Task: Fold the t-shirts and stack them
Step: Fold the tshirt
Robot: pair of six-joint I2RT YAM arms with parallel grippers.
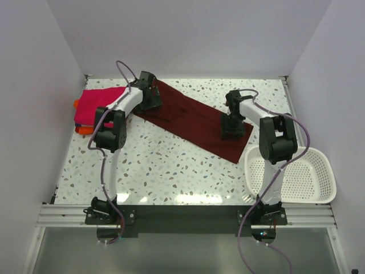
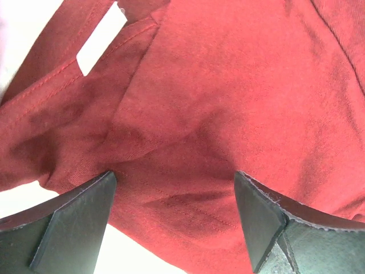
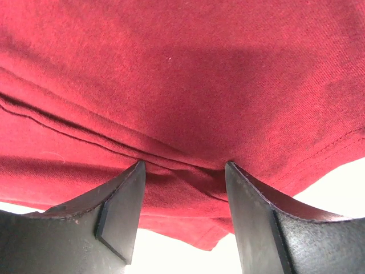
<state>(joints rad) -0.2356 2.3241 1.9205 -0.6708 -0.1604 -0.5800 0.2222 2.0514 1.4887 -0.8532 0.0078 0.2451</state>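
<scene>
Top external view: I see the dark red shirt (image 1: 191,121) lying in a long slanted strip on the far half of the table (image 1: 159,168). My left tool (image 1: 149,98) is down on its far left end. My right tool (image 1: 231,130) is down close to its near right end.

A folded pink shirt (image 1: 98,103) sits at the far left edge, with an orange shirt (image 1: 83,130) peeking out under it, just beside my left arm. The white basket (image 1: 319,162) sits at the near right, just beside the red shirt's corner, and my right arm crosses over its rim.

Left wrist view: the left tool (image 2: 174,188) is wide open and holds nothing, with red cloth under its tips. Right wrist view: the right tool (image 3: 185,171) is partly open over a seam, not squeezing it.
</scene>
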